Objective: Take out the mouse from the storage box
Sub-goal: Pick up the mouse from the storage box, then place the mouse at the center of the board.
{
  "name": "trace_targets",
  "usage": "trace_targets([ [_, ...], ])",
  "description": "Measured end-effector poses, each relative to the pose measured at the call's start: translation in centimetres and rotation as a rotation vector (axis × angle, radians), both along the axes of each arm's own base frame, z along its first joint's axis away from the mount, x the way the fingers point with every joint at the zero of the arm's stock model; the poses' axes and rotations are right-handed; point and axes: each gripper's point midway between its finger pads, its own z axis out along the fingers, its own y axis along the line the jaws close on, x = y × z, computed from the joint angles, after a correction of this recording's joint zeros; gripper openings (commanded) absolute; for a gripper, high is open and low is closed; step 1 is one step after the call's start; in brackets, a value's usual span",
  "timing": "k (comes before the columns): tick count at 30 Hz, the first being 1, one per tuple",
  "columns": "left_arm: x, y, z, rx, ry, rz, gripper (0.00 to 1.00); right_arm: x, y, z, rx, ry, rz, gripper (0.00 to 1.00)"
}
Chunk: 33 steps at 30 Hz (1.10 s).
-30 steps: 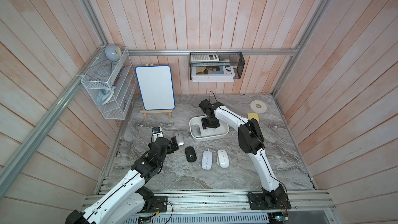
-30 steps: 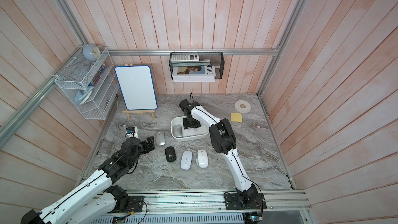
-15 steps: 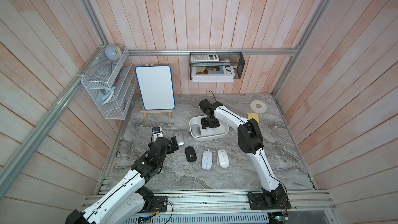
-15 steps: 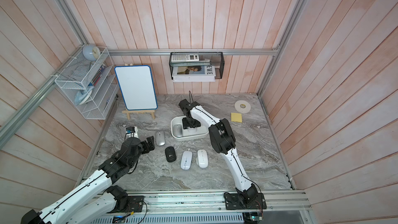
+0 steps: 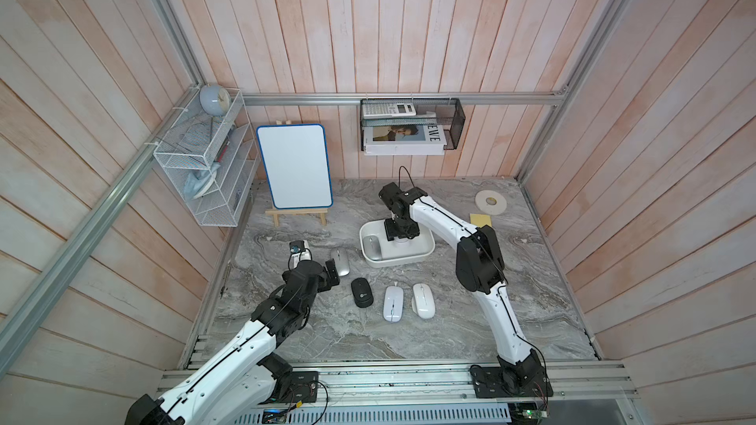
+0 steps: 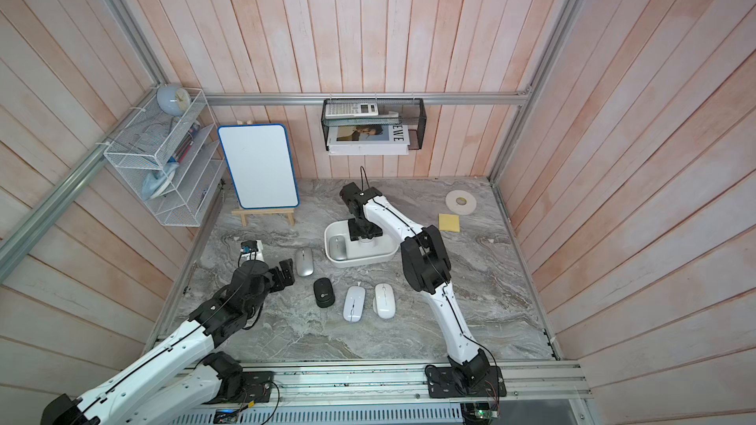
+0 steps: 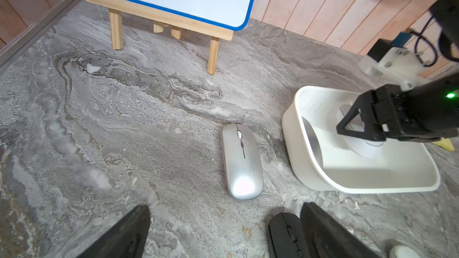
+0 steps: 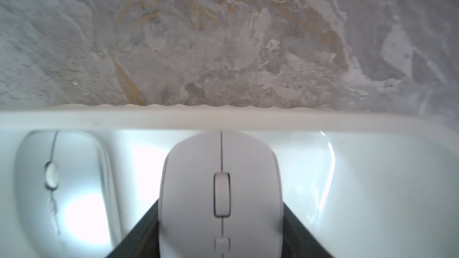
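The white storage box (image 5: 409,262) (image 6: 370,262) stands mid-table. Inside it lie a silver mouse (image 5: 371,245) (image 8: 62,182) and a white mouse (image 8: 221,194) (image 7: 362,147). My right gripper (image 5: 401,235) (image 8: 221,219) reaches down into the box and is shut on the white mouse, one black finger (image 8: 141,232) on each flank. The box rim (image 8: 223,117) runs just beyond the mouse's nose. My left gripper (image 5: 330,273) (image 7: 226,206) hovers open over bare table, empty, between a silver mouse (image 7: 242,162) and a black mouse (image 7: 285,237).
On the table in front of the box lie a silver mouse (image 5: 340,262), a black mouse (image 5: 362,292) and two white mice (image 5: 393,303) (image 5: 423,300). A whiteboard on an easel (image 5: 294,171) stands at the back left. A tape roll (image 5: 490,200) and yellow pad (image 5: 481,220) lie at the back right.
My right gripper's fingers have closed in on the white mouse inside the box. My right arm has risen slightly; my left arm has not visibly shifted.
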Motion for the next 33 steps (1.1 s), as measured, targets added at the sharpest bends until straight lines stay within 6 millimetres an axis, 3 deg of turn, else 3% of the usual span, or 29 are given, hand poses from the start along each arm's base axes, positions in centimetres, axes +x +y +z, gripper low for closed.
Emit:
trace_targets([
  [9,0.0,0.1,0.2,-0.002,-0.006,0.002,1.00,-1.3,-1.5,9.1,0.063,-0.127,0.004,0.61],
  [14,-0.1,0.1,0.4,-0.005,-0.012,0.003,1.00,-4.3,-3.8,11.4,0.063,-0.141,0.009,0.61],
  [18,-0.1,0.2,0.4,-0.003,-0.013,0.005,1.00,-7.3,-6.1,10.9,0.045,-0.116,0.009,0.61],
  [27,-0.1,0.2,0.4,-0.003,-0.013,0.006,1.00,-14.6,-11.5,6.1,-0.020,-0.017,-0.012,0.60],
  [33,0.0,0.2,0.2,0.001,-0.007,0.006,1.00,-17.1,-13.4,3.1,-0.025,0.017,-0.037,0.60],
])
